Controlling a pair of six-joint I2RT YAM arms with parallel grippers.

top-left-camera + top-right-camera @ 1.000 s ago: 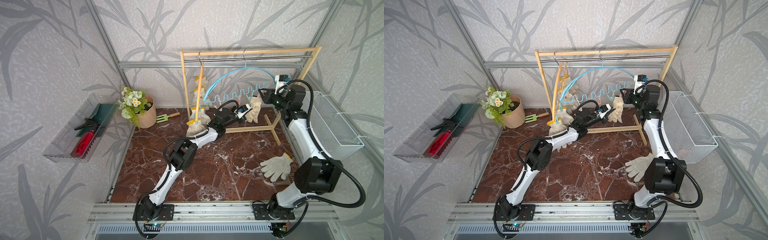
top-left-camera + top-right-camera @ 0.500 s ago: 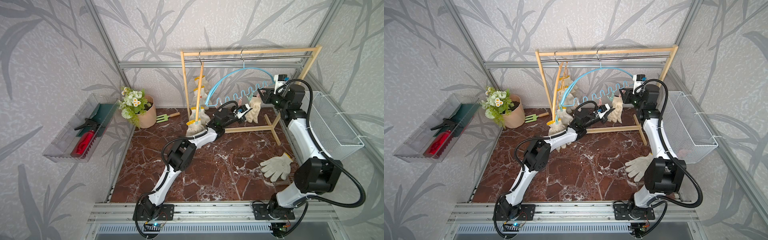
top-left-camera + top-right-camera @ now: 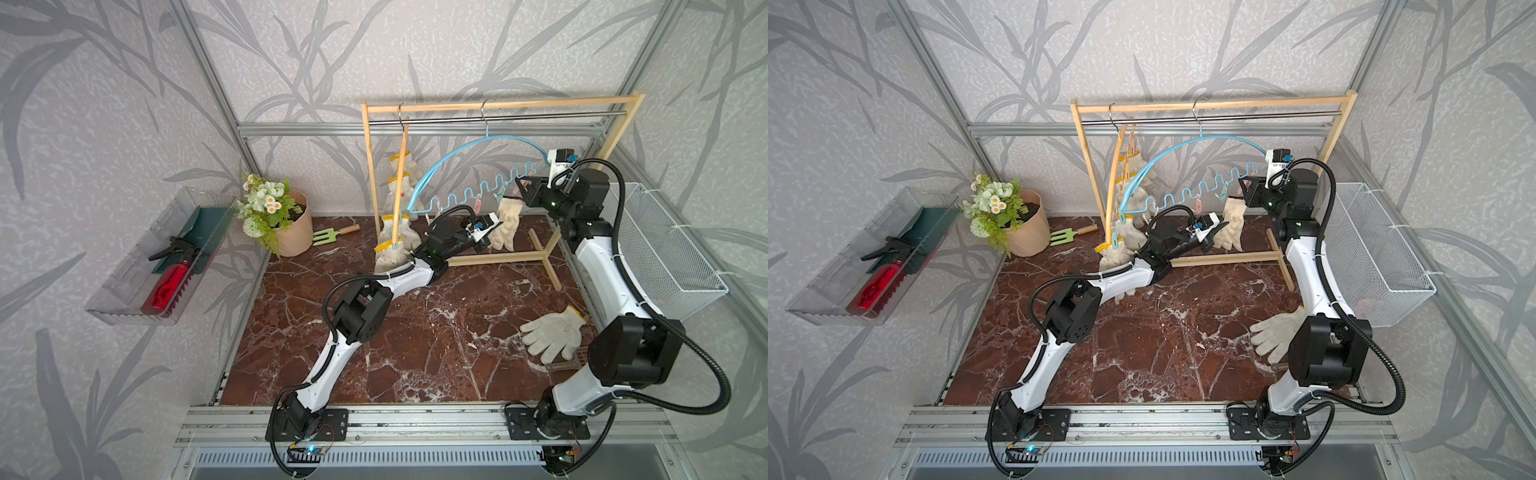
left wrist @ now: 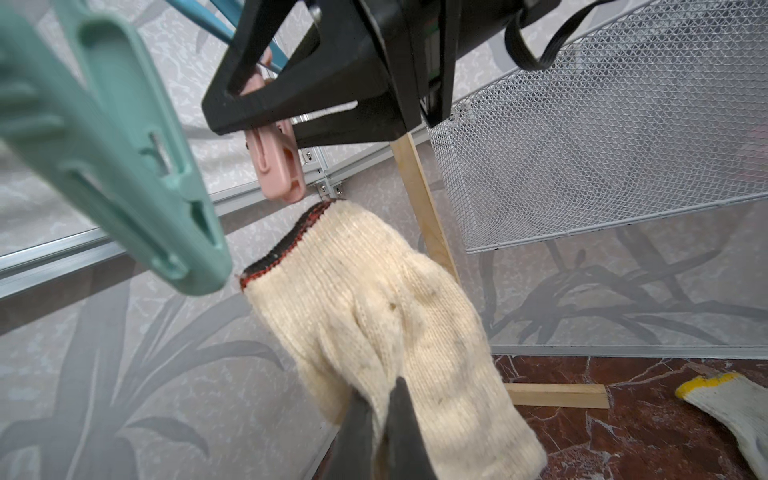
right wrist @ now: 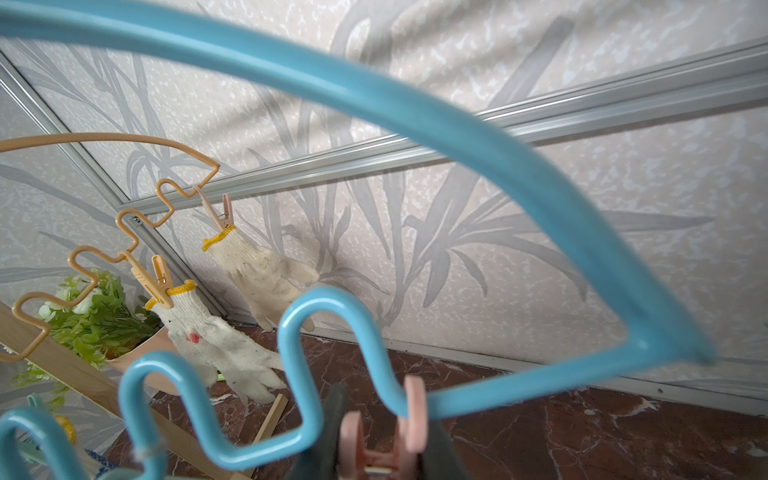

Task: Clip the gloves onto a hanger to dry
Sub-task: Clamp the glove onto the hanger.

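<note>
My left gripper (image 4: 380, 399) is shut on an off-white knitted glove (image 4: 374, 311), pinching it low and holding it upright. Its dark-trimmed cuff sits just under a pink clip (image 4: 276, 166) on the blue hanger (image 3: 478, 145). In both top views the glove (image 3: 505, 222) (image 3: 1231, 224) hangs between my two arms. My right gripper (image 5: 382, 436) is shut on the pink clip (image 5: 409, 399), squeezing its handles. Another glove (image 3: 550, 332) lies flat on the floor by the right arm. Several gloves (image 5: 257, 270) hang clipped on the orange hanger (image 5: 124, 220).
A wooden rack (image 3: 498, 106) carries both hangers, its foot (image 3: 544, 257) lying on the marble floor. A green clip (image 4: 124, 166) hangs close to the left wrist camera. A wire basket (image 3: 660, 249) is on the right wall. A flower pot (image 3: 291, 228) and hand fork (image 3: 328, 235) stand back left.
The blue hanger has swung slightly to the left on the rail. Both arms and the held glove have stayed almost where they were, grips unchanged.
</note>
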